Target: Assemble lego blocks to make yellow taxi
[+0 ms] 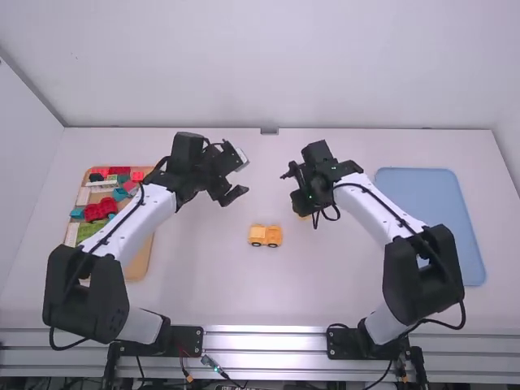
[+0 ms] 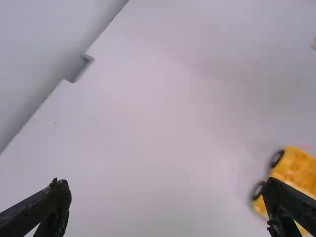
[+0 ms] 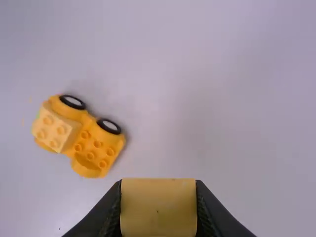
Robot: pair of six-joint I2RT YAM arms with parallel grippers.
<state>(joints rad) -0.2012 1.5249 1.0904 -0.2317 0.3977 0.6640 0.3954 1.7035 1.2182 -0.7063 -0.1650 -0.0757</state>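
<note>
In the high view my left gripper [image 1: 230, 194] hangs over the table's left middle, up and left of the yellow car base [image 1: 266, 236]. My right gripper [image 1: 303, 213] is up and right of that base, a bit of yellow block [image 1: 305, 217] showing under it. The left wrist view has my left gripper [image 2: 168, 205] wide open, the car base [image 2: 295, 173] partly behind one finger. In the right wrist view my right gripper [image 3: 158, 210] is shut on a yellow block [image 3: 158, 205]; the wheeled base [image 3: 96, 145] carries a paler yellow block [image 3: 54, 129] on one end.
A wooden tray [image 1: 140, 264] of red, green, teal and white blocks lies at the left, partly beneath the left arm. A blue tray [image 1: 422, 183] lies at the right, behind the right arm. The back wall [image 1: 268, 81] rises beyond the table.
</note>
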